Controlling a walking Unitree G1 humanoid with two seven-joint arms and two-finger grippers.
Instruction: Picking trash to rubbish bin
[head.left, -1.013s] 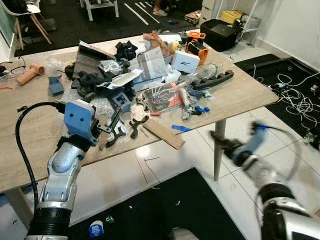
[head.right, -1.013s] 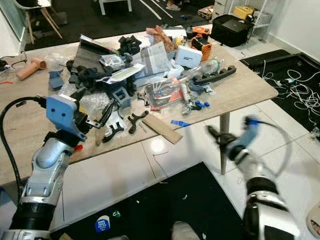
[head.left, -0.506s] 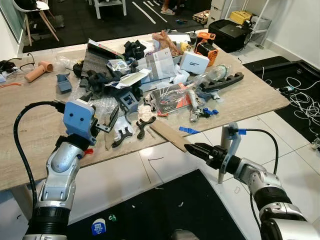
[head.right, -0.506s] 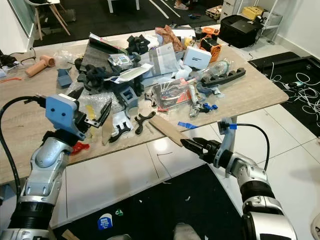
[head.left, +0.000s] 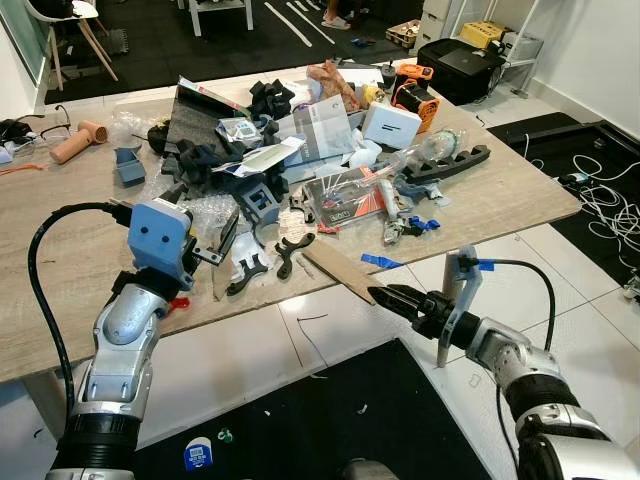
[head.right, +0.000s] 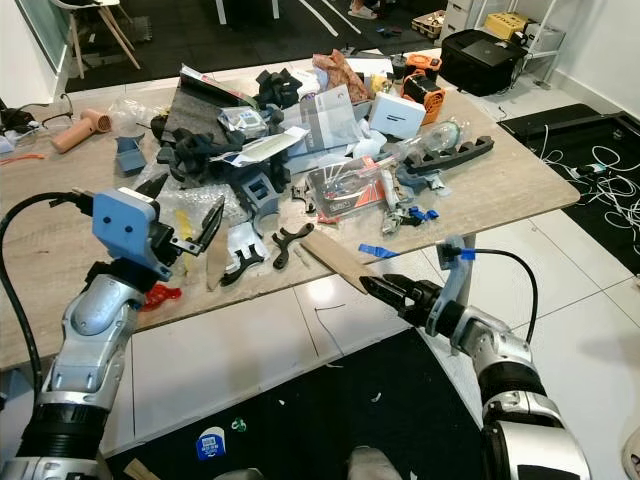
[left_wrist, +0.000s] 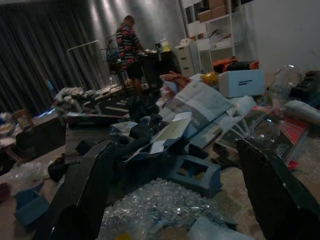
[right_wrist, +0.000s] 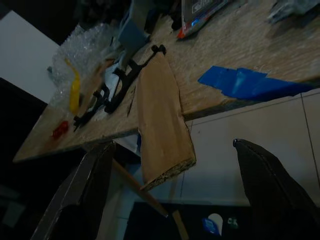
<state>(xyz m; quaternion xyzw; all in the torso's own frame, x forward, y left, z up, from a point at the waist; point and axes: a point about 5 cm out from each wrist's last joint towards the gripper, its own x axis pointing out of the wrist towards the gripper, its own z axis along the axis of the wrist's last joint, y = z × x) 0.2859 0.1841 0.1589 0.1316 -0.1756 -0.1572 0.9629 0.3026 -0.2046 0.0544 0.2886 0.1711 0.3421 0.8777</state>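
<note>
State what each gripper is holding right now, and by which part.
Nothing is held. The right gripper is open just short of the wooden board; the left gripper is open over the table.

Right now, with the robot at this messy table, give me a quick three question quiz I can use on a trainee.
1. True or false: the wooden board lies wholly on the table.
2. Which gripper points at the board's overhanging end? A) left gripper B) right gripper
3. Fill in: the strip of blue tape lies at the table's near ____.

Key: 1 false, one end of the board sticks out past the edge. 2 B; its fingers are spread in the right wrist view, with the board end between them and not yet touched. 3 edge.
</note>
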